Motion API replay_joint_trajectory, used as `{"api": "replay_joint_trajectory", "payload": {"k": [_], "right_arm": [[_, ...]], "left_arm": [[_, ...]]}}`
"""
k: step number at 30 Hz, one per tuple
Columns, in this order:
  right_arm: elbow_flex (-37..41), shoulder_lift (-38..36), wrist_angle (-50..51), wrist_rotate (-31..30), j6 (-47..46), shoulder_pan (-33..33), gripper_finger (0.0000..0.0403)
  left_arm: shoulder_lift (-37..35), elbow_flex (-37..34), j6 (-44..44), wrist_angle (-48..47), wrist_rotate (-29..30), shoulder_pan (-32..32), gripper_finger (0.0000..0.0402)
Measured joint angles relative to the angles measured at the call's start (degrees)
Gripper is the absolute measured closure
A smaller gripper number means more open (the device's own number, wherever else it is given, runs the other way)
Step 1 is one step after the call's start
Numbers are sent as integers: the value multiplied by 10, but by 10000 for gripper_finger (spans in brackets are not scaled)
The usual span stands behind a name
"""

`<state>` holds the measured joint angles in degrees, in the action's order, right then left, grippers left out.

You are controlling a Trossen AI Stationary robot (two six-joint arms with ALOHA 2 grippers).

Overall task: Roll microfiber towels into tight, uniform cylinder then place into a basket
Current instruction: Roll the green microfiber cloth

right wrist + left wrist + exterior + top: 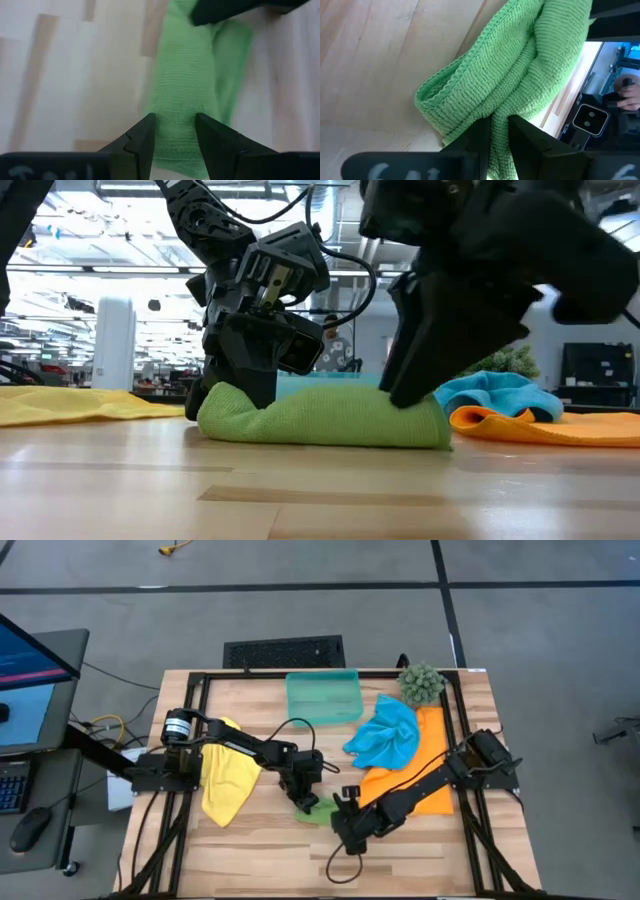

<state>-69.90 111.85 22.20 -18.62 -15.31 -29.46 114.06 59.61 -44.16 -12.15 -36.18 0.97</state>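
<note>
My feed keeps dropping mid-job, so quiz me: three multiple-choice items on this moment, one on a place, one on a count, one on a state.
1. Where is the basket?
A. far edge of the table
B. near edge
C. under the yellow towel

2. How many towels lie outside the basket?
A. two
B. three
C. four

3. What shape is the green towel in?
A. spread flat
B. rolled into a log
C. hanging in the air

Answers:
1 A, it sits at the far edge beside the blue towel.
2 C, yellow towel, green, blue and orange towel.
3 B, a roll on the wood with the left end effector and right end effector at its two ends.
</note>
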Motion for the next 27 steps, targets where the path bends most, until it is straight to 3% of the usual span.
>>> {"api": "replay_joint_trajectory", "payload": {"k": [8,19,27], "right_arm": [[35,0,-48,5,-42,-11,237],[41,0,-51,7,-53,-13,237],[42,0,-51,8,-53,-12,237]], "left_arm": [[0,0,0,2,-6,0,329],[0,0,24,11,-7,0,273],[-6,-4,85,40,-6,0,279]]}}
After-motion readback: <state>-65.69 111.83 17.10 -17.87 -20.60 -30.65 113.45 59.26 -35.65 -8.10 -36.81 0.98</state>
